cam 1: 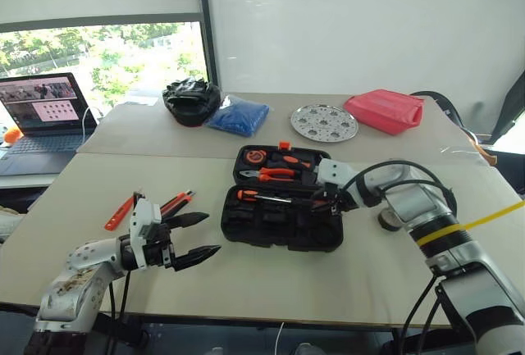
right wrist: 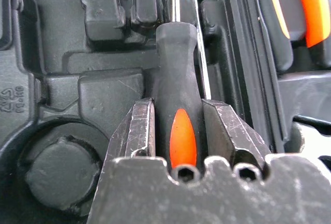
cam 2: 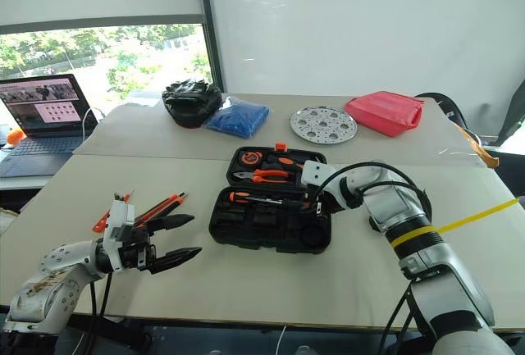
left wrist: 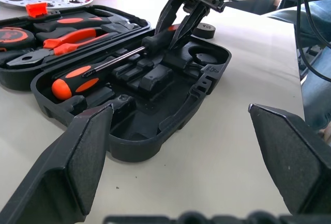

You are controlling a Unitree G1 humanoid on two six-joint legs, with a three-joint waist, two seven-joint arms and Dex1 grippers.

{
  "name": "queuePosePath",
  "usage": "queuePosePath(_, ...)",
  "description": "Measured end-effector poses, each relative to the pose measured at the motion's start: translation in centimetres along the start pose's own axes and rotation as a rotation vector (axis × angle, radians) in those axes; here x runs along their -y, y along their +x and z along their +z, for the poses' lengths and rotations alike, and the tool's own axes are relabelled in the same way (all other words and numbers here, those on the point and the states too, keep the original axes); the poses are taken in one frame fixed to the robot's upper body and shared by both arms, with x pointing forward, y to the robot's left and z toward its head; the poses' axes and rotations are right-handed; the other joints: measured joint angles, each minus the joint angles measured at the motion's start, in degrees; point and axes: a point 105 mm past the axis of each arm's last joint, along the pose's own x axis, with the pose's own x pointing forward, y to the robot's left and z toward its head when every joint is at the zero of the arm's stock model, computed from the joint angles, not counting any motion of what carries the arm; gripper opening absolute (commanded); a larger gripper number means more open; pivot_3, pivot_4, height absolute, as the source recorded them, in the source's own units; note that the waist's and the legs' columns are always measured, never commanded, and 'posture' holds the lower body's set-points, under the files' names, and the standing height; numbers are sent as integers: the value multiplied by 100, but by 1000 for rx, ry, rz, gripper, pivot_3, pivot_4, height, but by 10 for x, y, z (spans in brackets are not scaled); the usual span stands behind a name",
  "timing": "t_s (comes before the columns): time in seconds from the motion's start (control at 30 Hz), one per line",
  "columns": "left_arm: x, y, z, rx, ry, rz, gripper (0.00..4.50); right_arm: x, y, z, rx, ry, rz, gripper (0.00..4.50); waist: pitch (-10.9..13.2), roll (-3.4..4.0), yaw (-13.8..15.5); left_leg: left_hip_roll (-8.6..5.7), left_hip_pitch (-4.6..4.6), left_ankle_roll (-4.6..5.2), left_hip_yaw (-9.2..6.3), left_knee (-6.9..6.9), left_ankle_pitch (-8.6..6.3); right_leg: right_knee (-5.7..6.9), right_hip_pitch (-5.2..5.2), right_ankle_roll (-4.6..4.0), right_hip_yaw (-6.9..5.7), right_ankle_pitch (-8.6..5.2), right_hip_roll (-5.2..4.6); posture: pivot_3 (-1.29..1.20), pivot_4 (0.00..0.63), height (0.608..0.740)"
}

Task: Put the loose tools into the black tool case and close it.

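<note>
Right wrist view — gripper point(right wrist: 176, 125) on screwdriver point(right wrist: 176, 74)

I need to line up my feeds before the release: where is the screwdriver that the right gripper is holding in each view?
Left eye view: screwdriver at the right gripper, over the black tool case, right side.
Right eye view: same spot, above the case's near half.
Left wrist view: black handle between the fingers, top centre.
Right wrist view: handle clamped, centre.
Shared landmark: the case's round recess.
</note>
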Motion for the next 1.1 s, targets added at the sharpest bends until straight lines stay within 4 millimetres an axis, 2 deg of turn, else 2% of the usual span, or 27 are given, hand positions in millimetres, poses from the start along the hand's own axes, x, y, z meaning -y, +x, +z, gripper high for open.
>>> queuePosePath(0.47,0,0,0,1,2,1,4500,1,1,-4,-51,-92,41,1010,0,0,-26,0,3,0,-1,0,0,0,4,0,-2,0,-1,0,150,740)
queuePosePath(0.53,0,0,0,0,2,2,4500,1,1,-5,-52,-84,43,2012,0,0,-27,0,4,0,-1,0,0,0,6,0,-2,0,-1,0,150,740)
queuePosePath(0.6,-1,0,0,0,2,3,4500,4,0,-6,-53,-73,35,2461,0,0,-23,0,4,0,-1,0,0,0,5,0,-2,0,-1,0,150,740)
queuePosePath(0.7,-1,0,0,0,1,7,4500,4,-3,-4,-35,-96,41,3523,0,0,-14,0,1,0,-4,-3,0,-3,3,0,-6,0,0,0,150,740)
queuePosePath(0.83,-2,-1,1,-5,5,10,4500,0,-10,7,68,-87,95,3523,0,0,-51,2,0,1,-3,-5,-1,-4,2,0,-6,0,-1,0,150,740)
queuePosePath(1.0,-3,-2,1,-7,8,14,4500,-8,-14,12,115,-79,182,3523,0,-1,-106,2,4,0,-3,-1,0,1,4,-2,-5,1,-1,0,150,740)
queuePosePath(1.07,-3,-2,1,-7,8,17,4500,-9,-15,14,137,-76,194,3000,0,-1,-106,2,4,0,-3,-1,0,2,4,-3,-6,2,0,0,150,740)
queuePosePath(1.1,-3,-2,1,-7,8,20,4500,-9,-15,17,155,-72,193,2906,0,-1,-109,3,5,0,-3,-1,0,3,3,-3,-5,2,0,0,150,740)
